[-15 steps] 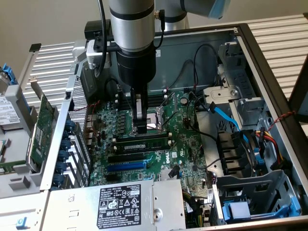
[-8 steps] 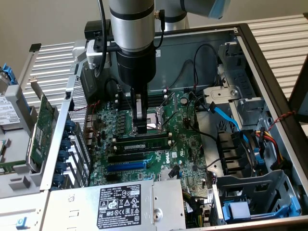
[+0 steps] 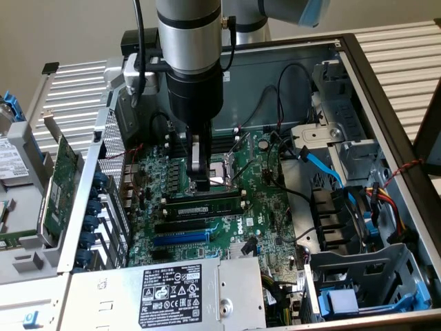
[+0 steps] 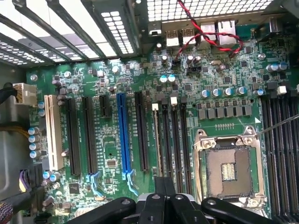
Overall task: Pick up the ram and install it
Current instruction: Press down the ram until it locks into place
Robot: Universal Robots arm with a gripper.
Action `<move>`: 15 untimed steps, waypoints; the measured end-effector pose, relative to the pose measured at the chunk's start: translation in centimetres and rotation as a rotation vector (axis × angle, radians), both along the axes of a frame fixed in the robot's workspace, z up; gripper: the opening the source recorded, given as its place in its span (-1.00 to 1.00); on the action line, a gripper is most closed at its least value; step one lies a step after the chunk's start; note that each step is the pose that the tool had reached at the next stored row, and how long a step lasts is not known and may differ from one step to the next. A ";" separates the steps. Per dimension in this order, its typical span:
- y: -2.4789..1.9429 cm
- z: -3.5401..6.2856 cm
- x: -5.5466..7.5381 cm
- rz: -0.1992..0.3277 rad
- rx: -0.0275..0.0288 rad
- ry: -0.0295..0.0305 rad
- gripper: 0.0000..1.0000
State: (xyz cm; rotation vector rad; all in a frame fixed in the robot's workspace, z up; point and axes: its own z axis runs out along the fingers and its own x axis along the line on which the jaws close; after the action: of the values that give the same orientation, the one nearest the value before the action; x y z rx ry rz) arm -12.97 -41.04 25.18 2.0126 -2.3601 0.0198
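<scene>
The ram (image 3: pixel 207 203) is a long dark-green stick with black chips. It stands on edge in the memory slot nearest the expansion slots of the green motherboard (image 3: pixel 265 207). In the wrist view it shows edge-on as a thin pale line (image 4: pixel 156 144) between white end clips. My gripper (image 3: pixel 200 187) hangs straight down over the middle of the stick, fingers shut, tips well above its top edge. They do not touch it. In the wrist view the black fingers (image 4: pixel 152 205) meet over the memory slots (image 4: pixel 176 140).
The open CPU socket (image 4: pixel 229 170) lies just beyond the memory slots. A blue expansion slot (image 4: pixel 123 135) and black ones sit on the other side. The power supply (image 3: pixel 179 289), a drive cage (image 3: pixel 358 276) and loose cables (image 3: pixel 324 165) crowd the case. A green card (image 3: pixel 58 179) stands outside it.
</scene>
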 end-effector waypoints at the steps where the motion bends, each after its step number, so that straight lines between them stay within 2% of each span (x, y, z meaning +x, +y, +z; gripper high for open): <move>1: 0.00 0.00 0.0 -0.016 0.0000 0.0000 -0.80; 15: 0.00 -0.02 0.0 -0.253 0.0000 0.0000 -0.80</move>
State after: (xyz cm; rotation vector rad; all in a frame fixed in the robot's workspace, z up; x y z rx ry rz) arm -12.97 -41.04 25.16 1.6977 -2.5943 0.0119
